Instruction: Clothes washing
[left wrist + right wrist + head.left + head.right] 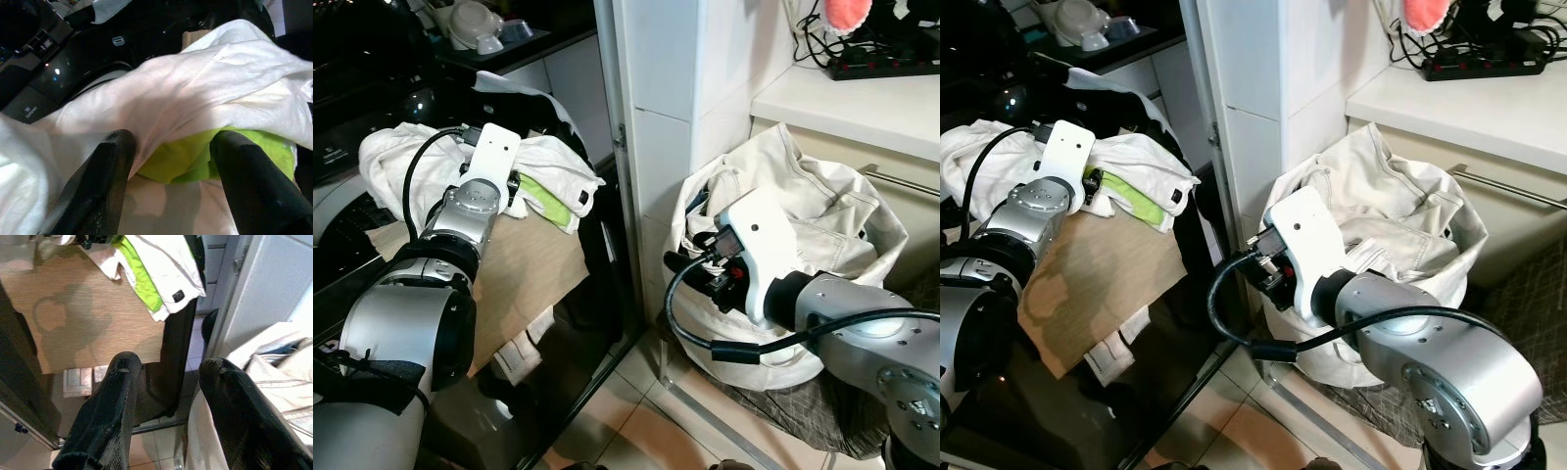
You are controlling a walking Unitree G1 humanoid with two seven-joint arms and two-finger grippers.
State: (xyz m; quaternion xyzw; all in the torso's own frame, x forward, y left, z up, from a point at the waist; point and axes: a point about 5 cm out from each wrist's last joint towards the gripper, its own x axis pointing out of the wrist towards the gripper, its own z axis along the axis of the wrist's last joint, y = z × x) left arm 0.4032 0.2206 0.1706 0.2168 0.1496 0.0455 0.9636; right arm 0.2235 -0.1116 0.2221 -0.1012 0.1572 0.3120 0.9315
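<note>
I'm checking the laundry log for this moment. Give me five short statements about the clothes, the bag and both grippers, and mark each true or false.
1. The left gripper is open at the white garment with the lime-green panel. True.
2. The right gripper is shut on a piece of clothing. False: its fingers are apart and hold nothing.
3. The cream laundry bag stands on the floor beside the white cabinet. True.
4. The white garment lies inside the laundry bag. False: it lies on the brown board, over at the robot's left.
5. A power strip lies on the white counter. True.
</note>
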